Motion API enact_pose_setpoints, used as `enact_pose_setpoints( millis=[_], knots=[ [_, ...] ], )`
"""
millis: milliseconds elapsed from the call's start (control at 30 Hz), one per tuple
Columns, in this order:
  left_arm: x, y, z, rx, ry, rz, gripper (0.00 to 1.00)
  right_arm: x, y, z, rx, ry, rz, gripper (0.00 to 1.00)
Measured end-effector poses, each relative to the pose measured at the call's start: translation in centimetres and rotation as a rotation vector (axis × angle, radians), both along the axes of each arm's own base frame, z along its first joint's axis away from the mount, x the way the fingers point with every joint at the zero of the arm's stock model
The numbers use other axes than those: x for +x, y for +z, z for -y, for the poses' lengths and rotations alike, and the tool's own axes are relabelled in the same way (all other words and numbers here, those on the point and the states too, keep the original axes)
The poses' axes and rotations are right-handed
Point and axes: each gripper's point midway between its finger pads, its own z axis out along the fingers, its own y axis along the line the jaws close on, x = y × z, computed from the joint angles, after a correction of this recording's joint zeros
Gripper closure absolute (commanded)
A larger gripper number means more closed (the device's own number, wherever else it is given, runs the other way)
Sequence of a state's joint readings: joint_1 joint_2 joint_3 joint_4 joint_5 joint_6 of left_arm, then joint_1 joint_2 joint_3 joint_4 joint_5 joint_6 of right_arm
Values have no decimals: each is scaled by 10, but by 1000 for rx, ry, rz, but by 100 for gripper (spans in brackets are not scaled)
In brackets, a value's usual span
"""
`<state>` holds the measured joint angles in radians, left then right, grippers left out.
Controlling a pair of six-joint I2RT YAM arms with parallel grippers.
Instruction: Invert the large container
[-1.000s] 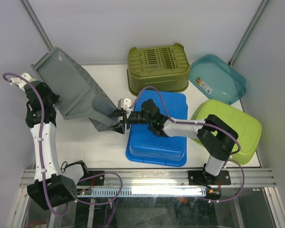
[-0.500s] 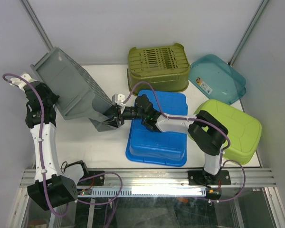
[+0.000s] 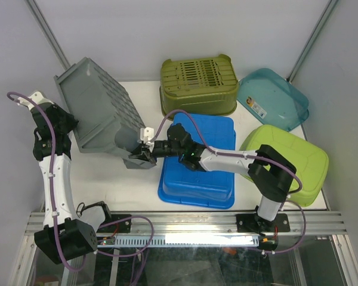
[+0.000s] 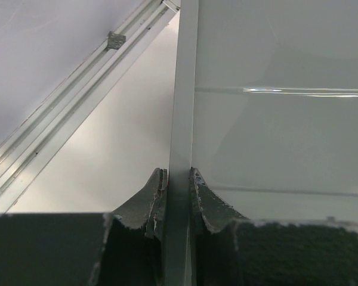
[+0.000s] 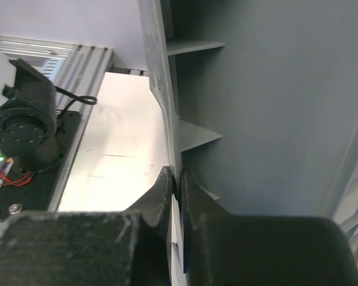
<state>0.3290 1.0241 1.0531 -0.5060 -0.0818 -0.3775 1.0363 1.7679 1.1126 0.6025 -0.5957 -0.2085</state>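
Now right jaws closed onto grey container (image 3: 101, 116) rim.

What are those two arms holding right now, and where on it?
The grey container, tilted. Jaws of the left arm pinch its rim on one side; those of the right arm pinch the rim opposite.

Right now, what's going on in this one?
Both arms have hold of the large grey container, which is tilted steeply over the left half of the table. The left tool is shut on its rim at the high end, and the right tool is shut on a wall at the low end. The container is not yet upside down. The blue bin and the green basket sit apart from it.
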Motion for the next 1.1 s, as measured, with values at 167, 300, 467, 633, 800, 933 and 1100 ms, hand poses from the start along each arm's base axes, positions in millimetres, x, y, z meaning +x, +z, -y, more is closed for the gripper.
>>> enact_pose_setpoints(
  millis=[167,300,467,633,800,933,1100],
  knots=[
    [7,-4,-1,0,-15,-1,100,-7,1,-8,-54,-81,53,100],
    [16,-11,-6,9,-13,-18,100,-8,2,-19,-120,-164,118,100],
    [30,-23,-17,17,-10,-58,83,-15,2,-44,-173,-234,186,100],
    [36,-38,-24,5,3,-103,39,-17,0,-61,-178,-260,204,100],
    [19,-44,-13,-50,-2,-169,1,-14,-18,-75,-195,-274,211,100],
    [5,-35,3,-69,-41,-193,1,-6,-57,-79,-276,-279,201,100],
    [-7,9,11,-48,-58,-121,1,-8,-80,-83,-324,-248,171,96]
  ],
)
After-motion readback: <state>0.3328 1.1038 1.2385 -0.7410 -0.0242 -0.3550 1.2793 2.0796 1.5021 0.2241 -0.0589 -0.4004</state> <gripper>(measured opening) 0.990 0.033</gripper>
